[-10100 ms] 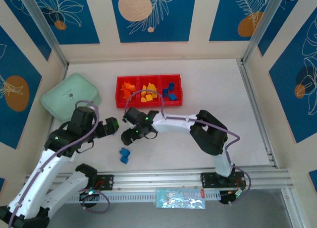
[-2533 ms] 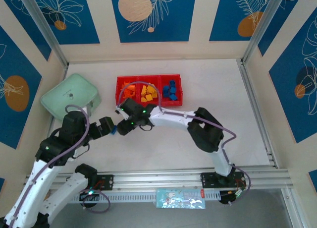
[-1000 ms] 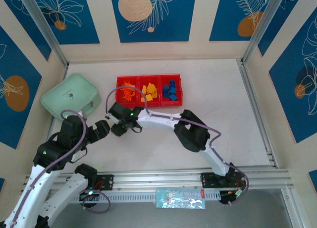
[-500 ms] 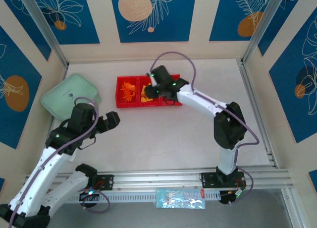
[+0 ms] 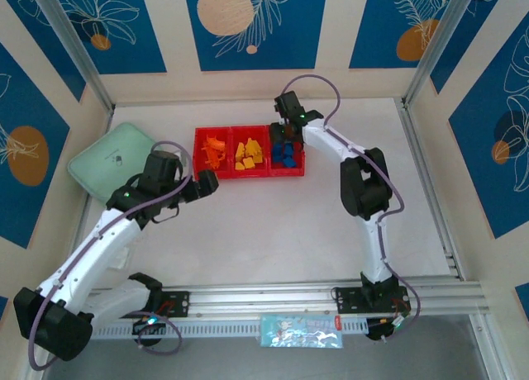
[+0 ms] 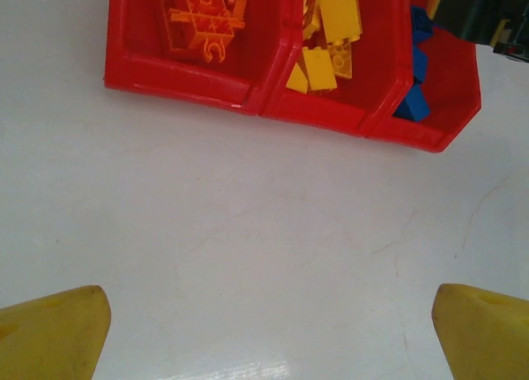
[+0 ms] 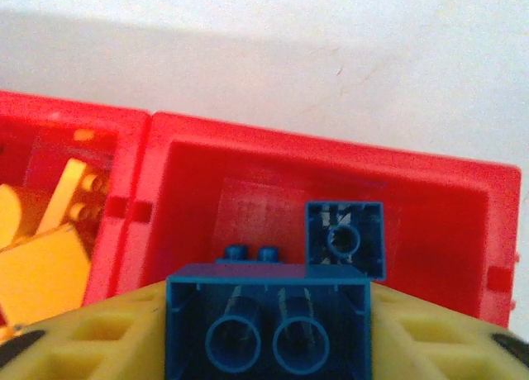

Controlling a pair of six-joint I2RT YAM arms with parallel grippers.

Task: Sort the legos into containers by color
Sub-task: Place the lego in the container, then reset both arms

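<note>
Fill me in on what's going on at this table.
Two robot arms are sorting toy bricks by color into a red tray. The right gripper hangs over the tray's right compartment with a blue brick clamped between its fingers, above other blue pieces. Orange bricks fill the left compartment and yellow bricks the middle one. The left gripper is open and empty over the bare table near the tray's front.
</note>
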